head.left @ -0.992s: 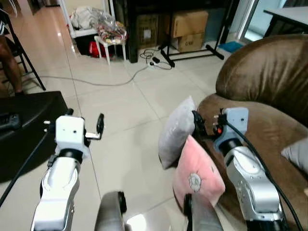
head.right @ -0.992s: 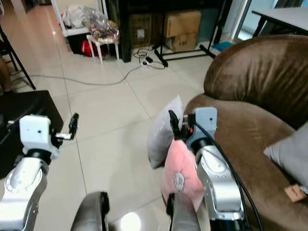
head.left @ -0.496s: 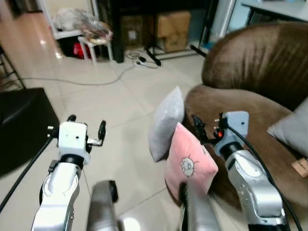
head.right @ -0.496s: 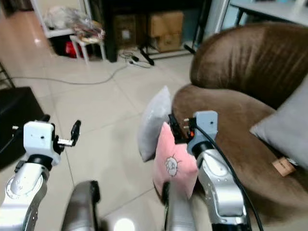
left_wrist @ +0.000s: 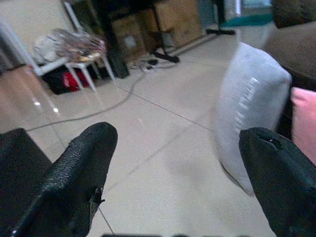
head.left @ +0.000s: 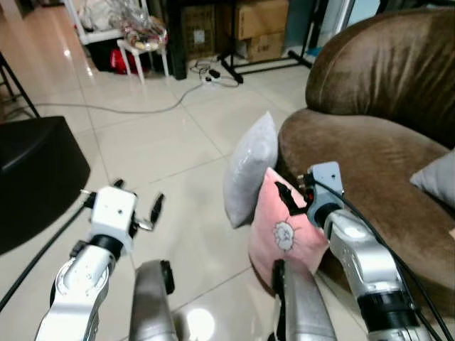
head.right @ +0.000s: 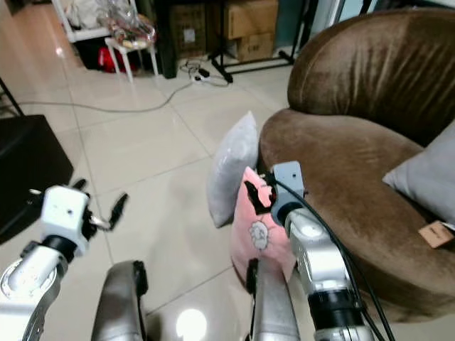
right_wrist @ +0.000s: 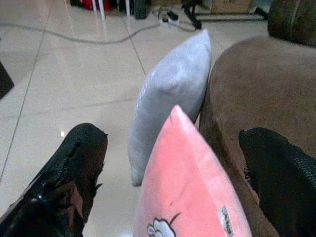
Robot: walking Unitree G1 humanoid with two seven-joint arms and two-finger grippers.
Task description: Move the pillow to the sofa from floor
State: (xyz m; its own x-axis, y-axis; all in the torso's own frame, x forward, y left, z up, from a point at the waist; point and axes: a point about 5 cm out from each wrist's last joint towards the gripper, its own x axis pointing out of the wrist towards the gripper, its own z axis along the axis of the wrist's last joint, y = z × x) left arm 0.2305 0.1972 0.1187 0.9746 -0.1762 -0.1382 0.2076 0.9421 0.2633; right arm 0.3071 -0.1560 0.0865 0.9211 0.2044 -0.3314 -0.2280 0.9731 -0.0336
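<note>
A pink pillow (head.left: 288,231) stands on edge on the tiled floor (head.left: 163,163), leaning against the front of the brown sofa (head.left: 377,156). A grey pillow (head.left: 249,170) stands just beyond it, also propped against the sofa base. My right tool (head.left: 286,196) hovers at the pink pillow's upper corner, with the fingers (right_wrist: 74,168) spread wide on either side of that corner and gripping nothing; in my right wrist view the pink corner rises between the two black fingertips without touching either. My left tool (head.left: 146,211) is out over bare floor, well apart from both pillows, its fingers (left_wrist: 84,168) likewise wide apart and empty. Another grey cushion (head.right: 426,174) lies on the sofa seat.
</note>
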